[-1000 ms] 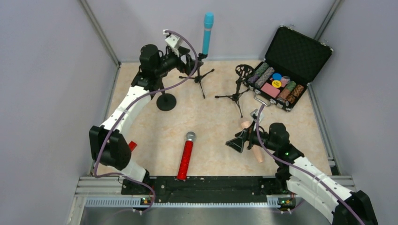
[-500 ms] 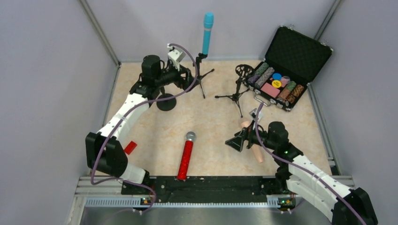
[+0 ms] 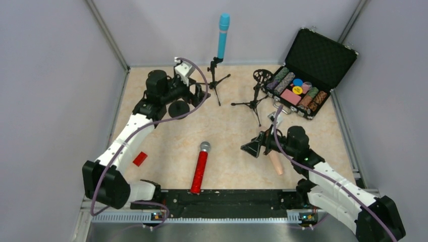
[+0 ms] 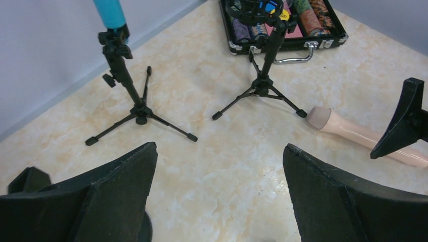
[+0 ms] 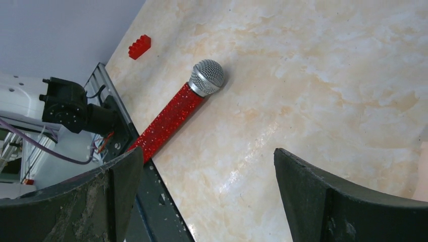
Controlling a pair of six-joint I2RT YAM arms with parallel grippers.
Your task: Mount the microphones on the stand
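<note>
Open black case (image 3: 321, 54) stood at the far right corner of the marbled beige desk (image 3: 227, 131), lid raised, rows of coloured chips (image 3: 295, 91) inside, small red brick (image 3: 140, 159) lay near the left edge

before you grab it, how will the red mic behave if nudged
The red microphone lies flat and is round, so it would probably roll sideways. It looks rigid, not floppy. Its silver mesh head is wider than the body, so it likely rolls in an arc.
</note>
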